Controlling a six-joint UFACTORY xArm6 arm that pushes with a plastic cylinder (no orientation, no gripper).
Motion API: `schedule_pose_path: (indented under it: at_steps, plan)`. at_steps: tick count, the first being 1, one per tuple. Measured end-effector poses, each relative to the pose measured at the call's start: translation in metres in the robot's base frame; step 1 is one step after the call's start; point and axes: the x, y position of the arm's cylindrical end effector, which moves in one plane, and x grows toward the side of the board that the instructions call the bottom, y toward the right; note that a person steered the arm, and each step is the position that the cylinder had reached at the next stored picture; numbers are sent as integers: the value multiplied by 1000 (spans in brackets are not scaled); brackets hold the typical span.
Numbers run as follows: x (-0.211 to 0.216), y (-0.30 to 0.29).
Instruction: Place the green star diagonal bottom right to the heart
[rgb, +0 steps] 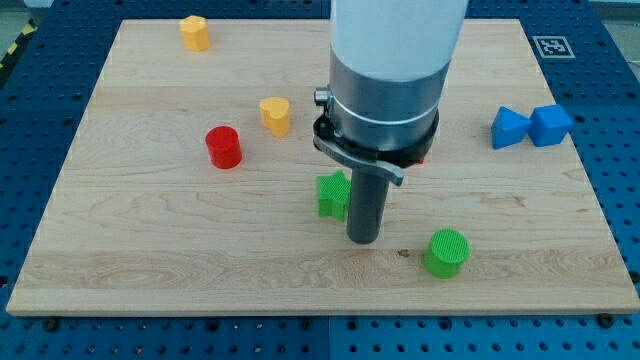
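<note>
The green star (332, 194) lies near the board's middle, partly hidden by the rod. The yellow heart (276, 115) sits up and to the left of it. My tip (364, 240) rests on the board just right of and slightly below the green star, touching or nearly touching its right side. The arm's white and grey body covers the board's upper middle.
A red cylinder (224, 147) lies left of the heart. A green cylinder (446, 252) sits at the lower right. A yellow block (195, 32) is at the top left. Two blue blocks (510, 128) (550, 124) lie at the right edge. A bit of red (422, 157) peeks from behind the arm.
</note>
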Motion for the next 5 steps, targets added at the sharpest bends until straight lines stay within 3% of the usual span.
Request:
schedule_pose_path:
  at_steps: [4, 5]
  plan:
    - [-16, -26]
    - [-39, -19]
